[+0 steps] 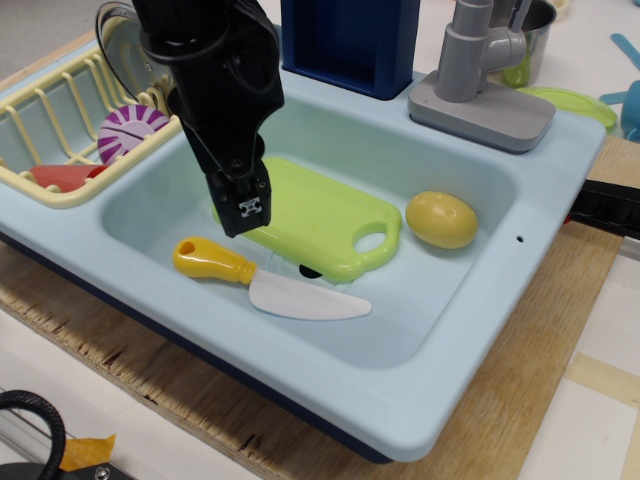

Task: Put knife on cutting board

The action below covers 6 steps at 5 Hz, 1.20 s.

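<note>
The knife [262,280] lies flat on the floor of the light blue sink [470,330], near its front wall. Its yellow handle points left and its white blade points right. The lime-green cutting board [320,212] lies just behind it in the basin, with its handle hole at the right end. The blade's back edge sits close to the board's front edge. My black gripper [243,208] hangs over the board's left end, just above and behind the knife handle, and holds nothing. Its fingers line up one behind the other, so their gap is hidden.
A yellow round toy food [441,219] lies in the basin right of the board. A cream dish rack [50,135] with a purple piece and a red piece stands at the left. A grey faucet [478,60] and a blue box [350,40] stand behind the sink.
</note>
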Motion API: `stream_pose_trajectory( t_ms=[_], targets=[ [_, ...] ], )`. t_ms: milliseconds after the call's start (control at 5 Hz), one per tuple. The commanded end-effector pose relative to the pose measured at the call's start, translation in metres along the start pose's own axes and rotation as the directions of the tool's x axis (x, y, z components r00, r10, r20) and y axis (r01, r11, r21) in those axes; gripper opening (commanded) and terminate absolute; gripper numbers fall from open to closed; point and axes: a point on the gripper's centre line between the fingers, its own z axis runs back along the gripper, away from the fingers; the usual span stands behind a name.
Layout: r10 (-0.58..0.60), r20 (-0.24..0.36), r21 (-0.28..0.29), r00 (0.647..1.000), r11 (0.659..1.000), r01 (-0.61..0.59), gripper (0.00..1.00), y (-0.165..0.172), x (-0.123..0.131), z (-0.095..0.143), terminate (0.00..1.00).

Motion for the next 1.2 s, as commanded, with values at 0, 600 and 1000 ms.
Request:
stream_pose_trajectory(
  t_ms=[0, 600, 1000],
  targets=[
    [0.0, 0.0, 0.0, 1.0, 1.0, 0.0, 1.0, 0.0, 0.0, 0.0, 0.0],
    [-0.373, 0.061, -0.128, 0.926, 0.917, 0.378, 1.0, 0.004, 0.006, -0.004, 0.0],
    [-0.374, 0.054, -0.205, 0.926, 0.903, 0.377, 1.0, 0.001, -0.011, -0.019, 0.0]
  ],
)
